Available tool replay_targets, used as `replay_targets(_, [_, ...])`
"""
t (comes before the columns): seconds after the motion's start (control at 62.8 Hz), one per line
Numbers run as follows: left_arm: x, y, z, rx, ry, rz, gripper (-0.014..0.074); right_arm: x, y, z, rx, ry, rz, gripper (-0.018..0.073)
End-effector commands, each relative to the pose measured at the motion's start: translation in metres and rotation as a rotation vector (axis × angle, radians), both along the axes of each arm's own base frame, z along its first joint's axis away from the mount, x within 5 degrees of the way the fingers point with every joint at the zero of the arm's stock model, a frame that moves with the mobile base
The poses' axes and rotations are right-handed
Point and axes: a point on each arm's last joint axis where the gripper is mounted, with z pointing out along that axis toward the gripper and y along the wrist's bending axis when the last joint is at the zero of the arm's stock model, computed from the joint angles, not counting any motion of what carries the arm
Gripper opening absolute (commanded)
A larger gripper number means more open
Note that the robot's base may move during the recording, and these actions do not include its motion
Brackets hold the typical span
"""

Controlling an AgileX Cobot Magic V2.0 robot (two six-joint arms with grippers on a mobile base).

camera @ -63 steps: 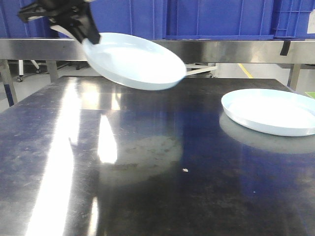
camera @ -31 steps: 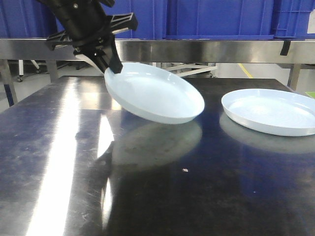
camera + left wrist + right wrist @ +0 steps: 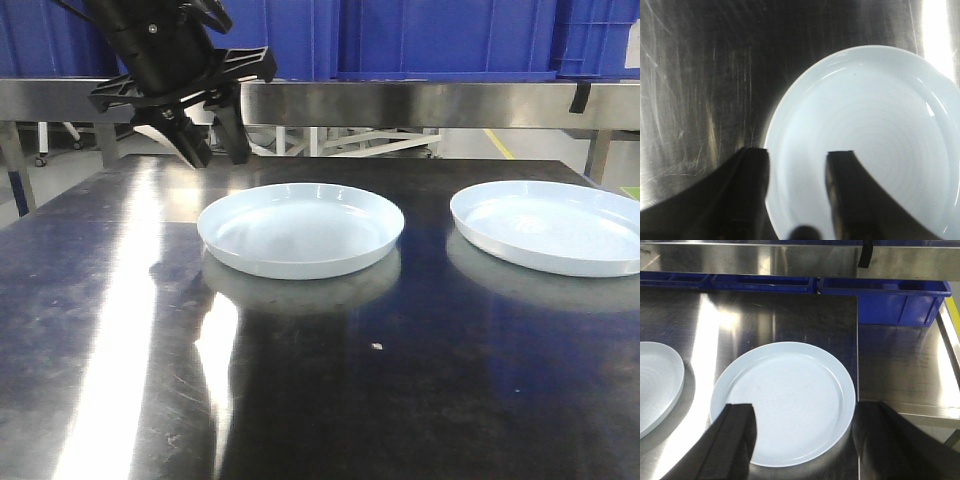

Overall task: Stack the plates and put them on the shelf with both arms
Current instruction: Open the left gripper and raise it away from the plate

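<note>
Left gripper [image 3: 218, 155], jaws apart, hangs above the rim of one plate [image 3: 300, 228], the other plate [image 3: 550, 225] lying well to its right ahead of the spread right gripper [image 3: 807, 412].

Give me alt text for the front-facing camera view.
Two pale plates lie flat and apart on a dark steel tabletop. The open left gripper hangs above the far rim of the centre plate, with blue crates behind.
</note>
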Motion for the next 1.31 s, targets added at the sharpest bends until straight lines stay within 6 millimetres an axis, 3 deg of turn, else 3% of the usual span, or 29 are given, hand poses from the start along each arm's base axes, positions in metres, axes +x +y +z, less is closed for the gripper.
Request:
replay_targets(0.0, [-0.003, -0.001, 0.036, -0.057, -0.107, 0.008, 0.0441, 0.004, 0.0, 0.021, -0.009, -0.123, 0.002, 0.0529])
replay_targets(0.143, [-0.003, 0.0, 0.036, -0.058, -0.106, 0.01, 0.0437, 0.004, 0.0, 0.021, -0.009, -0.123, 0.002, 0.0529])
replay_targets(0.223, [-0.003, 0.002, 0.04, -0.06, -0.11, 0.012, 0.039, 0.004, 0.0, 0.021, -0.009, -0.123, 0.002, 0.0529])
replay_targets(0.287, [-0.006, 0.003, 0.049, -0.068, -0.127, 0.011, 0.0287, 0.004, 0.0, 0.021, -0.009, -0.122, 0.002, 0.0529])
replay_targets(0.366, [-0.011, 0.005, 0.066, -0.091, -0.182, 0.016, 0.0071, 0.004, 0.0, 0.02, -0.009, -0.118, 0.002, 0.0529])
replay_targets(0.43, [-0.015, 0.008, 0.083, -0.117, -0.244, 0.024, 0.0115, 0.003, 0.0, 0.02, -0.009, -0.116, 0.002, 0.0529])
replay_targets(0.685, [-0.045, 0.037, 0.154, -0.181, -0.465, 0.069, 0.009, 0.003, 0.0, 0.019, -0.01, -0.102, 0.002, 0.0529])
replay_targets(0.94, [-0.078, 0.082, 0.201, -0.205, -0.599, 0.154, 0.009, 0.003, 0.0, 0.018, -0.01, -0.099, 0.002, 0.0529])
replay_targets(1.147, [-0.11, 0.127, 0.206, -0.19, -0.675, 0.279, 0.009, 0.003, 0.0, 0.018, -0.01, -0.097, 0.002, 0.0529])
replay_targets(1.29, [-0.141, 0.144, 0.187, -0.174, -0.675, 0.328, 0.009, 0.003, 0.0, 0.018, -0.01, -0.097, 0.002, 0.0529])
